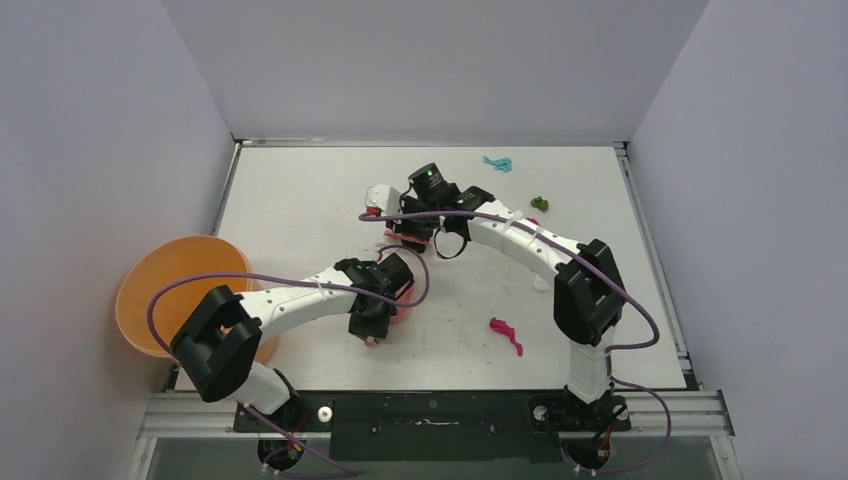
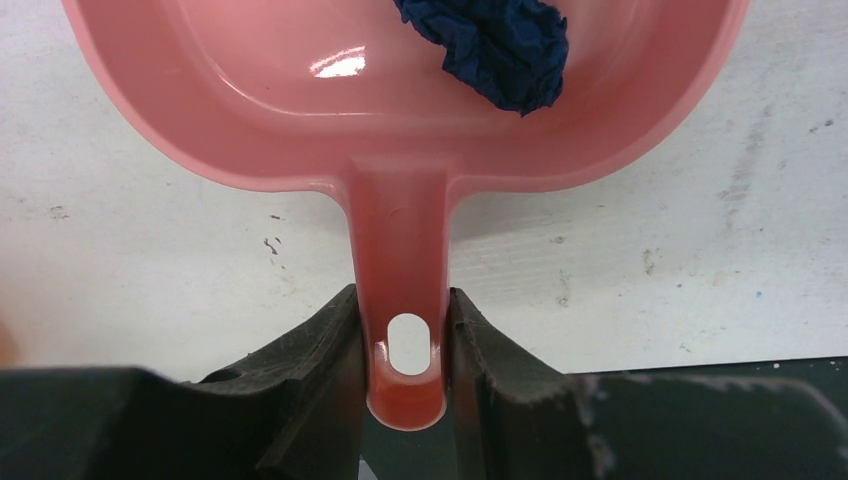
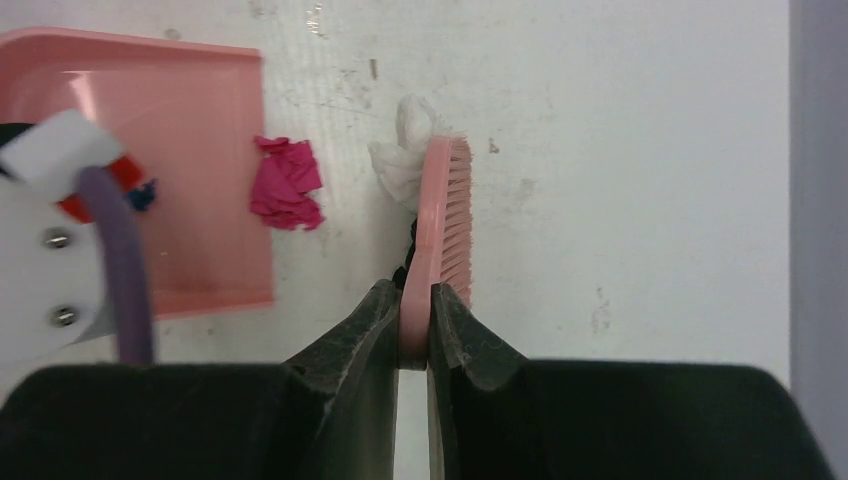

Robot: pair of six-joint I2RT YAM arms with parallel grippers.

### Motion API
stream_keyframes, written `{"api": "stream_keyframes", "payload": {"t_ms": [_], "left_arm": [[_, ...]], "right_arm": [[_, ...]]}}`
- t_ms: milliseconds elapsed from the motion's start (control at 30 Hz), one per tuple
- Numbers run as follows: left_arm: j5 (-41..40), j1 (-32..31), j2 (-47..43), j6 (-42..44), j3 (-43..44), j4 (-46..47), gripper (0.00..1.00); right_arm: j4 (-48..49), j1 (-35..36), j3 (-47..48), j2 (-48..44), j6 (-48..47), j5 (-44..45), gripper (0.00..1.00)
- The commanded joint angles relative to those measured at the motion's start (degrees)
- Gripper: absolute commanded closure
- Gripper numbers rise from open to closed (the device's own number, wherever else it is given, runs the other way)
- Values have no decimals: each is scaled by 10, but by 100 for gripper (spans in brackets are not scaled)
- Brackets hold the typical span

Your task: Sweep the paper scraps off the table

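Observation:
My left gripper (image 2: 402, 300) is shut on the handle of the pink dustpan (image 2: 300, 110), which lies flat on the white table (image 1: 300, 200). A dark blue paper scrap (image 2: 500, 50) sits inside the pan. My right gripper (image 3: 413, 292) is shut on the pink brush (image 3: 445, 210), held on edge just right of the dustpan's open lip (image 3: 255, 180). A magenta scrap (image 3: 287, 182) lies at that lip. A white scrap (image 3: 402, 160) touches the brush tip. In the top view, teal (image 1: 497, 163), green (image 1: 539, 203) and magenta (image 1: 505, 333) scraps lie apart on the table's right half.
A round orange bucket (image 1: 170, 290) stands at the table's left edge, beside the left arm. Grey walls enclose the table on three sides. The two wrists are close together near the table's middle (image 1: 400, 250), cables looping over them.

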Motion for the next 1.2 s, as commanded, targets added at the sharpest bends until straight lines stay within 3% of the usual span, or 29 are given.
{"api": "stream_keyframes", "payload": {"t_ms": [0,367,600,933,1167], "left_arm": [[6,6,12,17,20,27,100],[-6,4,22,24,16,60,100],[3,-23,4,38,4,107,100],[-39,-57,-27,21,51,5,100],[-23,-65,-83,-5,56,-91,100]], "right_arm": [[-120,14,-22,-52,85,-104,95],[-144,8,-64,-133,194,-219,95],[-83,-91,-56,-150,331,-321,95],[-124,-154,-42,-228,272,-248,95],[-147,-231,-47,-278,238,-192,95]]}}
